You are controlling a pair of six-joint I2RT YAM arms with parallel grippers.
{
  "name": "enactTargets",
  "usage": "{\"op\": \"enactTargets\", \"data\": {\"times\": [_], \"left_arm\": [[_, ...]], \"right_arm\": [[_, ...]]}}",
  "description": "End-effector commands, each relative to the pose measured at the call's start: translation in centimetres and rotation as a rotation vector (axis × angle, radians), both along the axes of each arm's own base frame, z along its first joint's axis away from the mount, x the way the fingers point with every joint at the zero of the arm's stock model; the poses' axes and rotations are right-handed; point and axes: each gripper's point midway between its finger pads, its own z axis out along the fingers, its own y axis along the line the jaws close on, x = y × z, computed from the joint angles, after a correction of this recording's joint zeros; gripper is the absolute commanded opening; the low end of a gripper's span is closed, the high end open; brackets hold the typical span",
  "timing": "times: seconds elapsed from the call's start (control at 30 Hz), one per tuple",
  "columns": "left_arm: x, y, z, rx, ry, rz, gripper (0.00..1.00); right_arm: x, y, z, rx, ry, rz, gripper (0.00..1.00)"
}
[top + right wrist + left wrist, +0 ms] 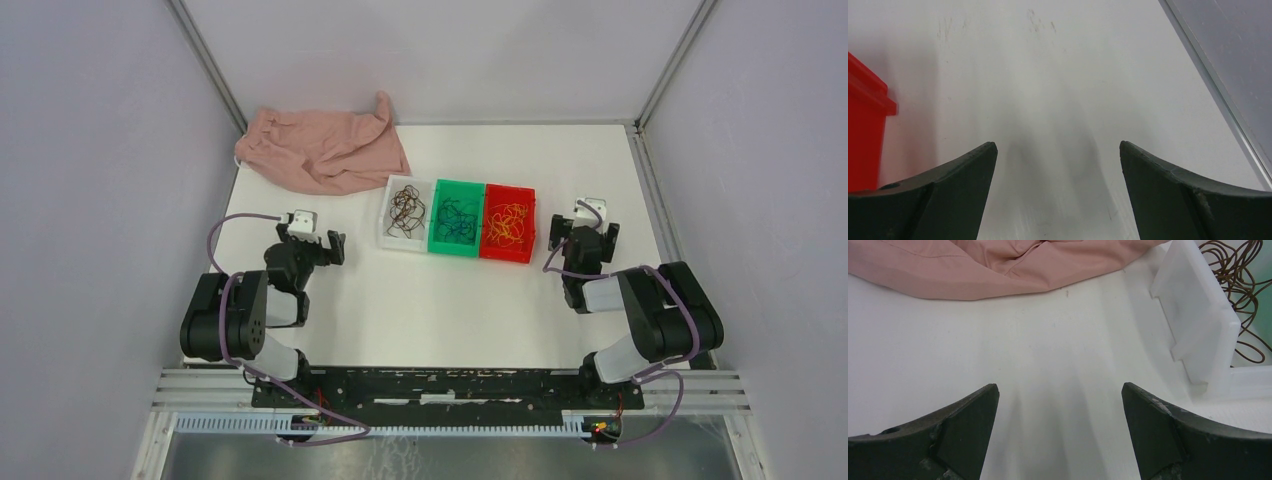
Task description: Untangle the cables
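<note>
Because the cables lie as loose, looped bunches inside three bins that touch in a row near the middle of the worktop, somewhat toward its far edge, the likeliest trouble is a grab that takes too much. The dark brown bunch is in the white bin, the blue bunch in the green bin and the yellow-orange bunch in the red bin. The left gripper hangs just to the left of the white bin and the right gripper just to the right of the red one. Both have their jaws spread wide with only bare worktop between them, so nothing is held. A pinch into the heart of a bunch would probably lift the whole knot rather than one strand. Loops hooked over a rim could then drag or tip a light bin. Strands this thin may also slip out of such broad fingers. One pulled sideways could spill into the next bin and mix the colours. The pink cloth at the far left corner lies near the left arm's reach and could be snagged by a wide sweep. The right gripper works close to the worktop's right edge, where a careless swing might strike the frame.
</note>
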Motion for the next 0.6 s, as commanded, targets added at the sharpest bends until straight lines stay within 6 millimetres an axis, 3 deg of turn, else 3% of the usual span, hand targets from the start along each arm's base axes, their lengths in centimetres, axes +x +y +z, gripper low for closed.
{"op": "enactTargets", "data": {"times": [0.0,0.57], "left_arm": [[1.00,0.04,2.41,-0.010,-0.088,0.008,0.99],[1.02,0.05,2.30,-0.009,-0.084,0.008,0.99]], "right_arm": [[1.43,0.23,2.46,0.020,-0.092,0.001,0.99],[1.42,0.25,2.44,0.020,-0.091,0.000,0.99]]}}
